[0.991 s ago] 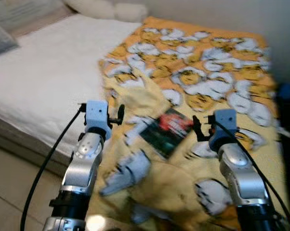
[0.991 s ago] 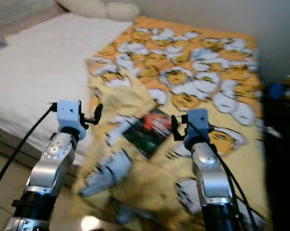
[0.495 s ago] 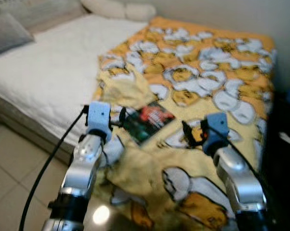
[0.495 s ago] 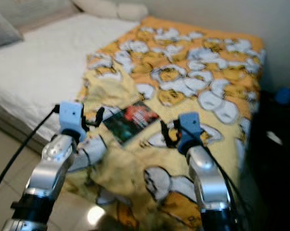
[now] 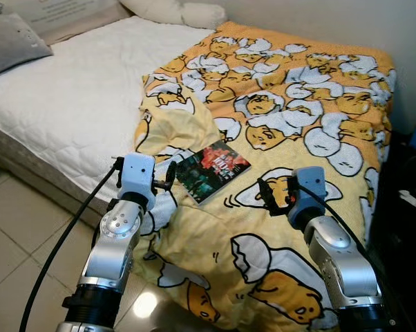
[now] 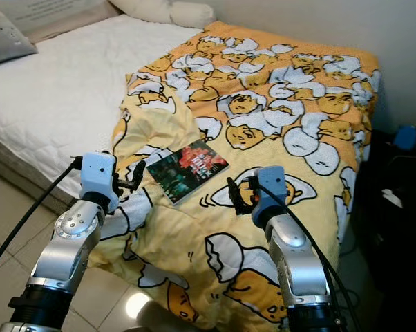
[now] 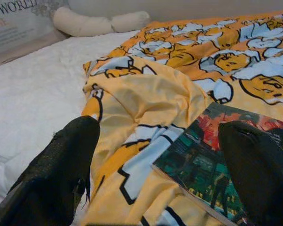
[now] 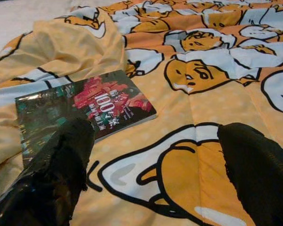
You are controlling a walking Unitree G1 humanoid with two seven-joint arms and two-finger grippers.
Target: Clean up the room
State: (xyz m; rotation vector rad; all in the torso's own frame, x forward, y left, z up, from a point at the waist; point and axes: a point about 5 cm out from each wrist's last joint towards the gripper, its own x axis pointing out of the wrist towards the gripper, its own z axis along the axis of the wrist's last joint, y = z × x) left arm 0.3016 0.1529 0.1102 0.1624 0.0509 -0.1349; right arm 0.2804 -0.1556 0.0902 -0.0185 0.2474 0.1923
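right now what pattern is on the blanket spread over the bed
The yellow-orange blanket carries a repeated cartoon print of egg yolk characters in white eggshells, clearest in the left eye view.

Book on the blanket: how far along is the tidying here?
Nothing looks done yet. The book lies loose on the rumpled yellow blanket. In hand: the left gripper and right gripper hover on either side of it, jaws open. Left: picking it up.

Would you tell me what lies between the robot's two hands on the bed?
The book lies flat on the yellow blanket, between the left hand and right hand; the head views show it.
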